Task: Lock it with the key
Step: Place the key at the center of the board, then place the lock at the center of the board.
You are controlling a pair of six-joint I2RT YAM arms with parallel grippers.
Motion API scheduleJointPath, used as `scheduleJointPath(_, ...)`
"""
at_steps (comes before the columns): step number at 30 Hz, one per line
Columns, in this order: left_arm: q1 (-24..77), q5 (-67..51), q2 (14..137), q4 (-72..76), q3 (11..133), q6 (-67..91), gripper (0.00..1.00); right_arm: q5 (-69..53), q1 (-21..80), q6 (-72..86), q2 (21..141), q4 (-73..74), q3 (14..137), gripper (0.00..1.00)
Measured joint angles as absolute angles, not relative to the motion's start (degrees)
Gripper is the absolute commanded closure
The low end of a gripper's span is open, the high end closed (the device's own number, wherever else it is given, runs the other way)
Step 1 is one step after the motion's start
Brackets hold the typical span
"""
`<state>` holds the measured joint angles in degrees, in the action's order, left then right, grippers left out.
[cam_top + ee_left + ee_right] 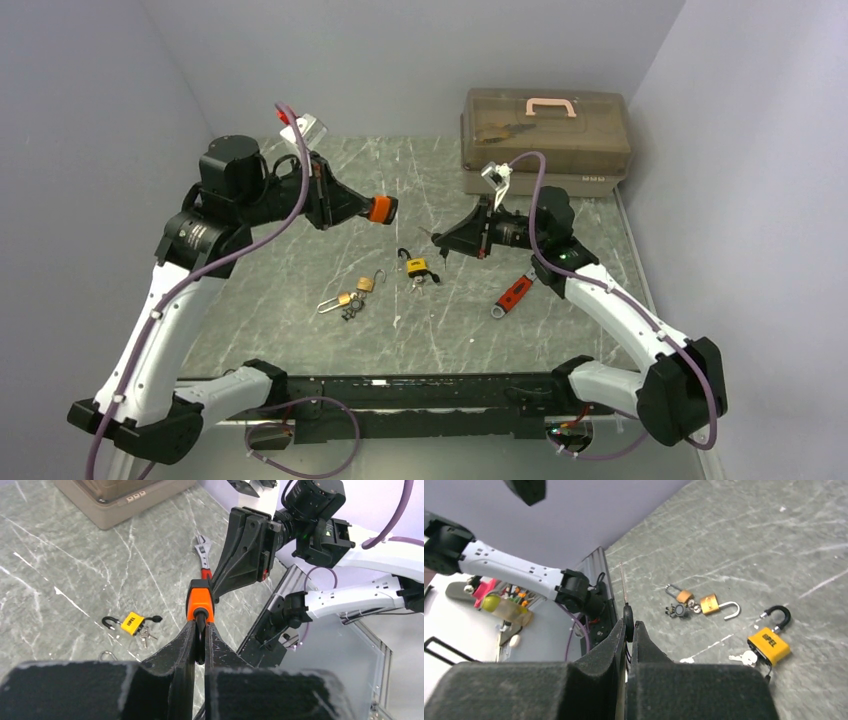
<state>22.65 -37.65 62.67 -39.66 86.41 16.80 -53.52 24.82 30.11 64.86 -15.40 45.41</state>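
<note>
orange lock (200, 600) sits at the tip of the left jaws. they are pinched almost shut on its dark shackle end, and the orange body sticks out past them, clear of the surface (300, 330). the right jaws are fully closed on the head of a key (623, 587), its thin blade standing out beyond their tips. from the top view the two sets of jaws point at each other above the surface, with lock and key apart, not touching. below that gap, nearer the right jaws, a yellow lock (417, 266) lies with its shackle open and small keys beside it. two brass locks (365, 284) lie below the left jaws, toward the arm bases. a red wrench (515, 293) lies near the right jaws, with a toolbox (545, 130) beyond them.
</note>
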Motion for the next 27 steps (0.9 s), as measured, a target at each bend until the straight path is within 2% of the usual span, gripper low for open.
scheduleJointPath(5,22.7,-30.8,63.2,-38.4,85.9,17.9,1.0,-46.9,24.6,28.8,68.1,-10.0,47.7,1.0)
scheduleJointPath(9,22.4,-22.2,66.9,-34.2,81.6,20.9,1.0,-36.1,25.0,28.4,76.4,-4.6,54.6,1.0)
scheduleJointPath(17,21.0,-12.5,91.2,-25.9,77.7,27.2,1.0,-14.0,26.2,28.6,97.7,3.6,69.5,1.0)
scheduleJointPath(22,20.5,-10.2,104.8,-25.8,83.2,28.2,1.0,-7.1,26.7,28.7,108.8,8.1,76.7,1.0)
scheduleJointPath(27,20.0,-11.4,110.8,-23.1,86.9,28.4,1.0,-3.3,27.2,28.6,116.8,11.5,85.0,1.0)
